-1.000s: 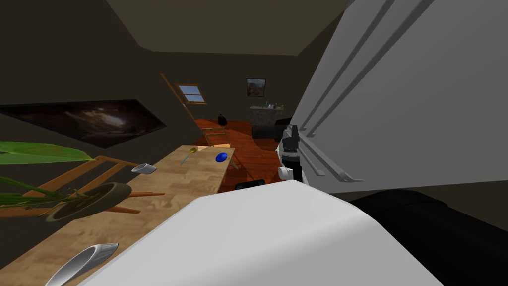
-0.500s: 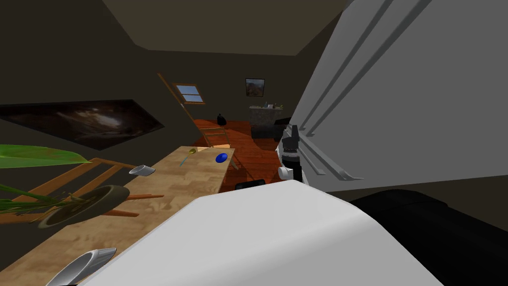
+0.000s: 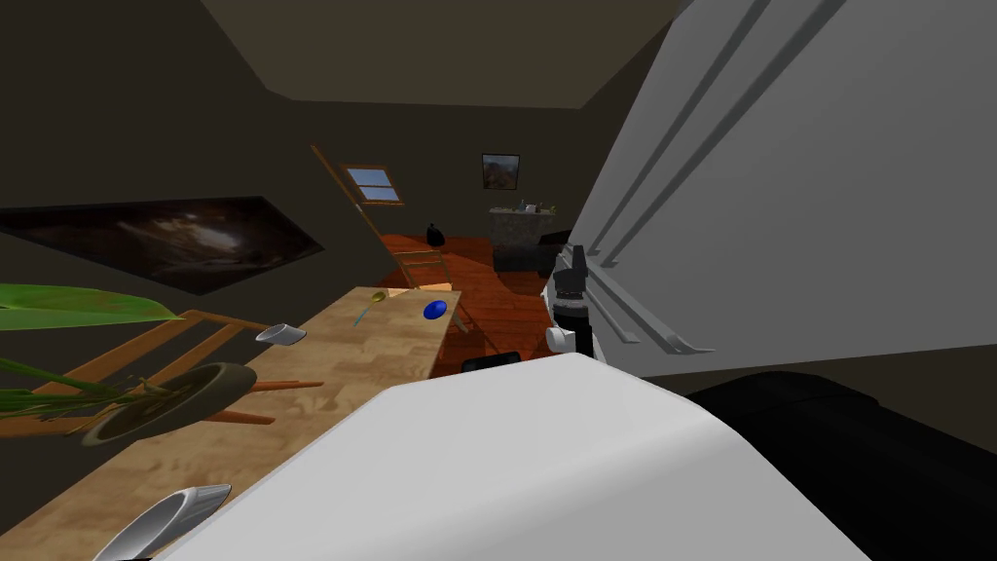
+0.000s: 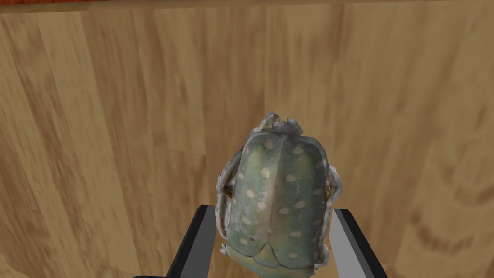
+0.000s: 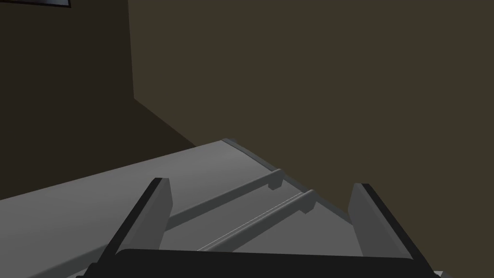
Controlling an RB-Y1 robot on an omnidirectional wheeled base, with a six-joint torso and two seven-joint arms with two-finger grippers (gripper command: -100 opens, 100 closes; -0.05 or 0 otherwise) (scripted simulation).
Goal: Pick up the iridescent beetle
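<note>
**Left gripper closed across the beetle, on the table**

One beetle [image 4: 277,193], green with pale spots, lies on the wooden table [image 4: 120,120]. Its long axis runs in line with the left gripper [image 4: 270,210], head pointing away from the gripper body. The two fingers [image 4: 200,236] bear on its flanks, across the short axis, so the grip appears made. The right gripper [image 5: 258,193] is off the table, its two fingers spread and holding nothing.

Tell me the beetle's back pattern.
Oval beetle: dull green with pale spots, best in left wrist view.
</note>
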